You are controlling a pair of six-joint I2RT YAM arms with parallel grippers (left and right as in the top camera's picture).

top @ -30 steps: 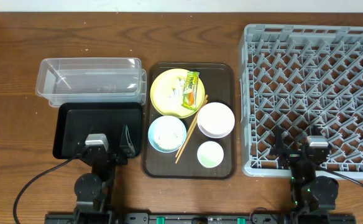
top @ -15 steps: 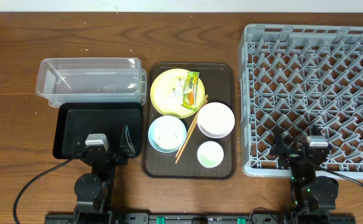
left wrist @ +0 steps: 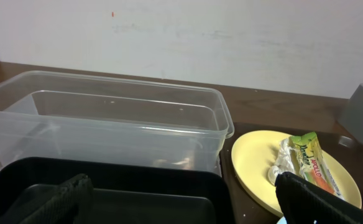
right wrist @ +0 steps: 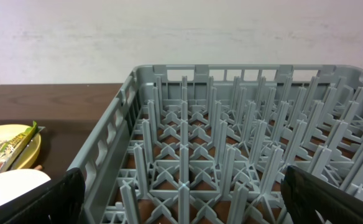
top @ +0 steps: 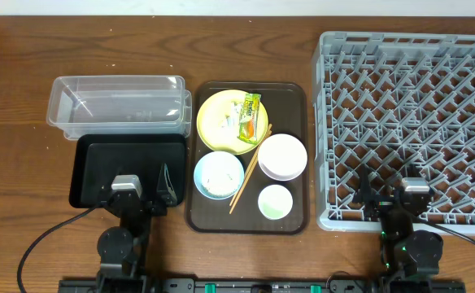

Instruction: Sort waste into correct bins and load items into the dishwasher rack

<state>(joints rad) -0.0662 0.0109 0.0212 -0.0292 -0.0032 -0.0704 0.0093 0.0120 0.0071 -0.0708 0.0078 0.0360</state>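
Wrapper: The small green, yellow and orange printed snack wrapper [top: 252, 115] lay on the right half of the round yellow plate [top: 215, 122], at the far end of the dark brown serving tray [top: 296, 94].
Long axis: It ran almost straight away from you, its far end tipped a little to the right.
Left gripper: Your left gripper [top: 132, 183] hovered over the near part of the shallow black rectangular tray [top: 87, 163] with its jaws spread wide and nothing between them.
Right gripper: Your right gripper [top: 406, 185] hung over the near left corner of the large square grey plastic crate [top: 408, 81], also fully spread and empty.
Direction from jaws: The wrapper lay ahead and to the right of the left jaws. For the right jaws it lay ahead and to the left, across the crate wall.
Nearer arm: By the overhead view the left one looked somewhat closer, with no wall in its way.
Bins: The clear plastic rectangular tub [top: 115, 102] sat just behind the black tray. Both were left of the serving tray, on the left arm's side.
Judgement: You would likely have wanted the left jaws to close across the wrapper's short width, not along its length.
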